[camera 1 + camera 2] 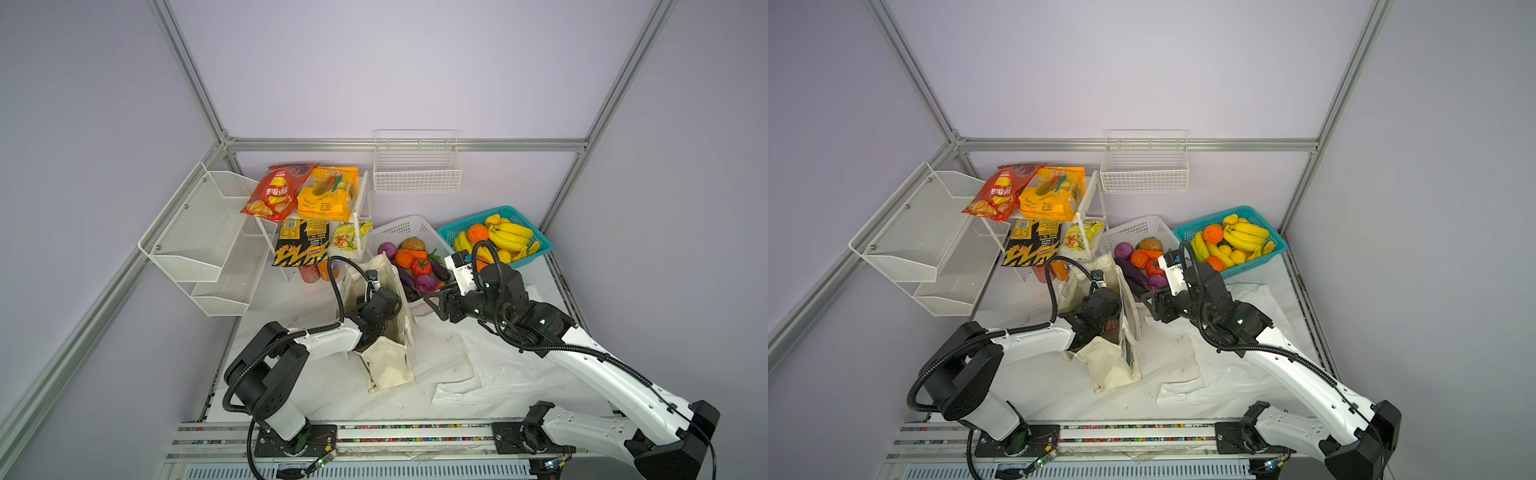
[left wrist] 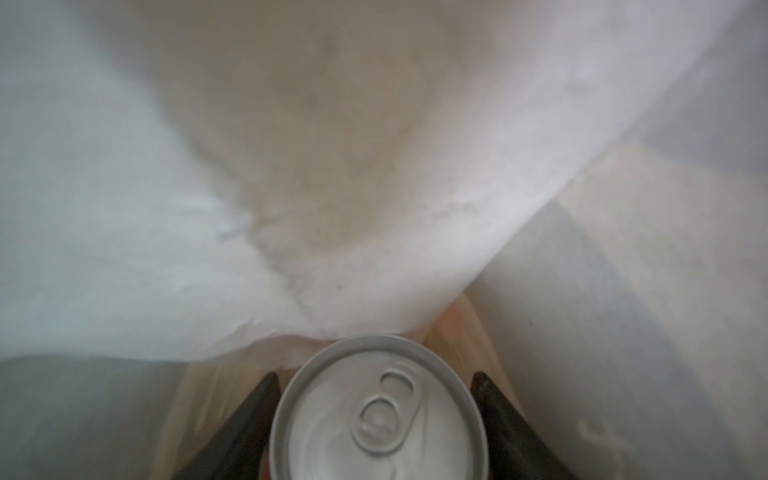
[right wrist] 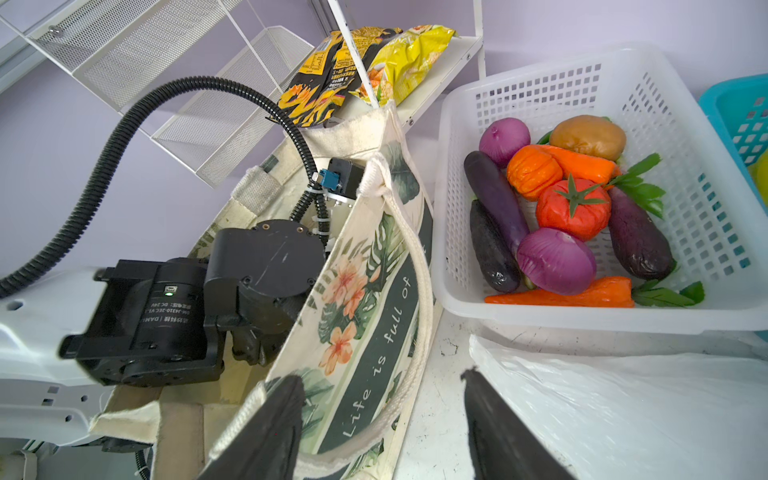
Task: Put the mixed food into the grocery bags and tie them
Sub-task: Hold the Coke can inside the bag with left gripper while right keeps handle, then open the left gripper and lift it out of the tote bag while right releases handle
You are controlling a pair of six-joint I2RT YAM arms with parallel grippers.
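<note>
The cream canvas tote (image 1: 386, 361) (image 1: 1113, 365) (image 3: 374, 270) stands mid-table. My left gripper (image 2: 374, 376) is down inside it, shut on a drink can (image 2: 378, 415) whose silver top shows between the fingers. My right gripper (image 1: 432, 301) (image 3: 382, 376) is open beside the tote's printed side, with the rope handle lying between its fingers. The white plastic bag (image 1: 498, 365) (image 3: 623, 407) lies flat under the right arm. The black snack packet (image 1: 299, 249) (image 3: 320, 91) sits on the rack's lower shelf. Two oranges (image 1: 478, 232) (image 1: 482, 262) are in the teal basket (image 1: 511, 212).
A white lattice basket (image 1: 399, 232) of vegetables stands behind the tote. A red crisp packet (image 1: 274, 191) and a yellow-orange packet (image 1: 328, 195) lie on the rack top. Two cans (image 1: 309, 272) stand under the rack. Mesh shelves (image 1: 199, 237) hang left, a wire basket (image 1: 415, 166) on the back wall.
</note>
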